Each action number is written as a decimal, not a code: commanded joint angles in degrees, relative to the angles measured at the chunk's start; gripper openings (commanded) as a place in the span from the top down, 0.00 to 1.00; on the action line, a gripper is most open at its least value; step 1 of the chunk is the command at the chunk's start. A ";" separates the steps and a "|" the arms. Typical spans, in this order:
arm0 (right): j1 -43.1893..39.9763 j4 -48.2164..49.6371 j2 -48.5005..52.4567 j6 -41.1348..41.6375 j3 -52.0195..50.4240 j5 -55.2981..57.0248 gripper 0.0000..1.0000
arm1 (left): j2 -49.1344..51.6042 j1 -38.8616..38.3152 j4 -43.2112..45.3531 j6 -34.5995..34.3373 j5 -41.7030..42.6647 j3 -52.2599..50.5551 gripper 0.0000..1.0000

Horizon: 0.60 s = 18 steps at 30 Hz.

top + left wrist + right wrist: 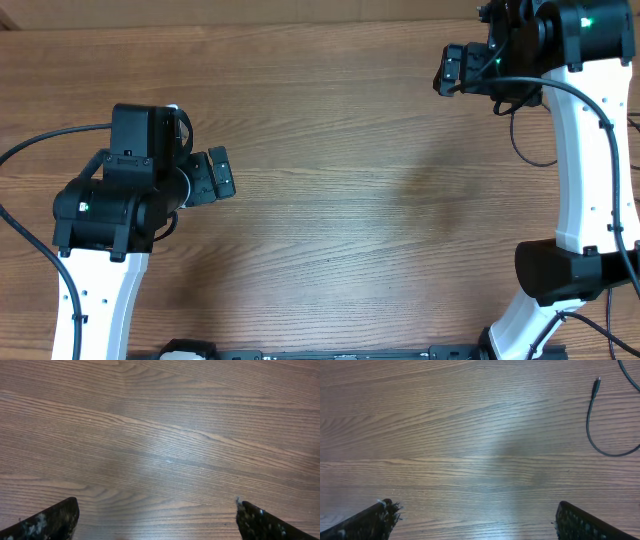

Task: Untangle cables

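In right wrist and overhead views: thin curved black cable (589,425), plug-tipped, on wood-grain table (470,435); left gripper (157,505), right gripper (475,505) spread apart.

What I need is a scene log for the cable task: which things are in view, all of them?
table: one, brown wood grain, under everything
thin cable: one strand with a small plug end, black, lying on the table at the upper right of the right wrist view, apart from both grippers; a second black strand crosses that view's corner, and I cannot tell if it is the same cord
black bar: one, along the table's near edge
arm cables: at least two, thick, black, running to the arms
robot arms: two, white with black joints
left gripper: black, open, at left
right gripper: black, open, far right
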 commanded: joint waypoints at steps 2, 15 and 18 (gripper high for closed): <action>-0.04 0.33 -0.11 -0.09 0.22 -0.17 0.00 | 0.02 0.20 0.22 0.52 -0.48 0.59 0.01; -0.04 0.33 -0.11 -0.09 0.22 -0.15 0.00 | -2.10 0.20 2.14 1.38 -0.44 0.13 0.00; -0.04 0.33 -0.11 -0.09 0.22 -0.15 0.00 | -8.50 0.20 15.17 2.32 3.50 -6.80 0.00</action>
